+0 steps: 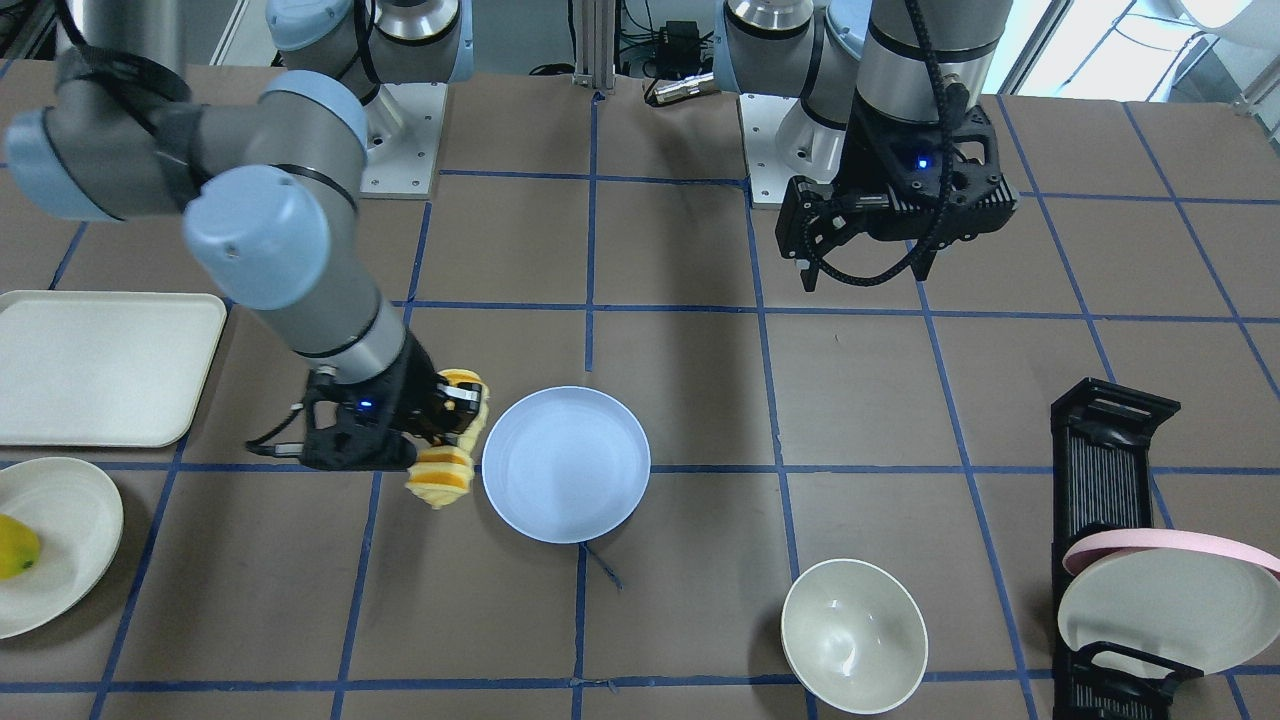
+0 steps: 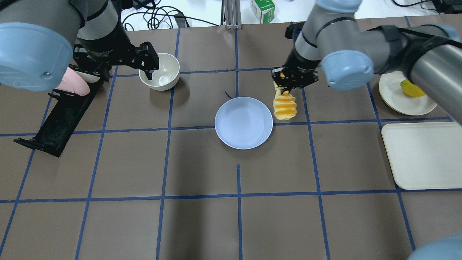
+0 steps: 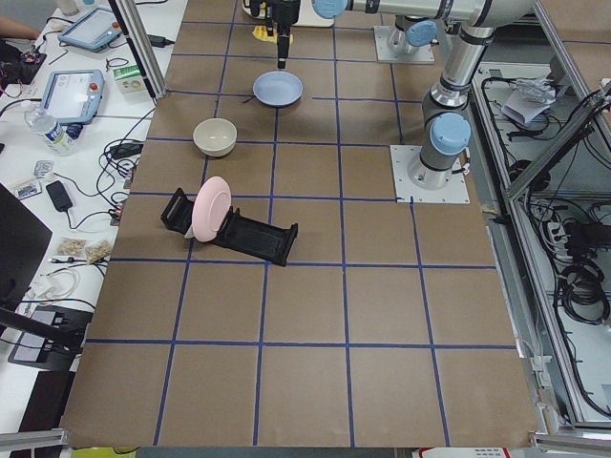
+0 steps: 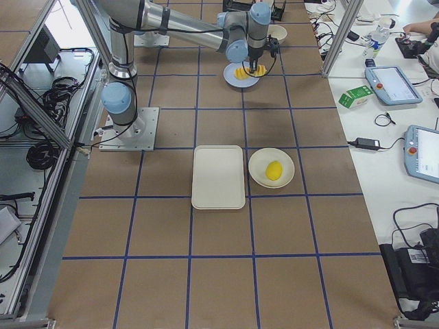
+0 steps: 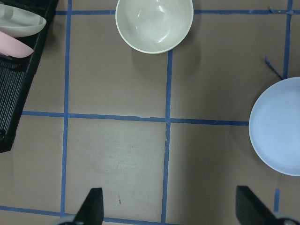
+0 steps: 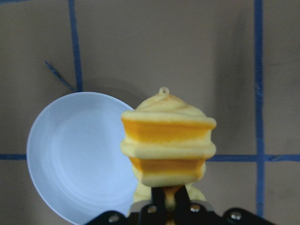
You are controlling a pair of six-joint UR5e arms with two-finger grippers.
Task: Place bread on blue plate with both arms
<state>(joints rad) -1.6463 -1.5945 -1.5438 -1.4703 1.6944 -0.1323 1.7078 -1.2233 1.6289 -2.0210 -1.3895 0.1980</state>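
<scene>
The bread [image 2: 285,106], a ridged yellow-orange loaf with cream edges, hangs from my right gripper [image 2: 283,81], which is shut on its middle. It hangs well above the table, right beside the rim of the blue plate [image 2: 244,122], on the robot's right side. The front-facing view shows the bread [image 1: 445,480] to the left of the plate [image 1: 566,463]. In the right wrist view the bread [image 6: 168,145] overlaps the plate's [image 6: 79,154] edge. My left gripper [image 2: 149,66] is open and empty, high above bare table; the plate [image 5: 279,126] shows at its view's right edge.
A white bowl [image 2: 159,71] stands far left of the plate. A black dish rack [image 2: 61,119] holds a pink and an off-white plate. A cream tray [image 2: 422,155] and an off-white plate [image 2: 393,95] with a yellow fruit [image 2: 411,88] lie on the right.
</scene>
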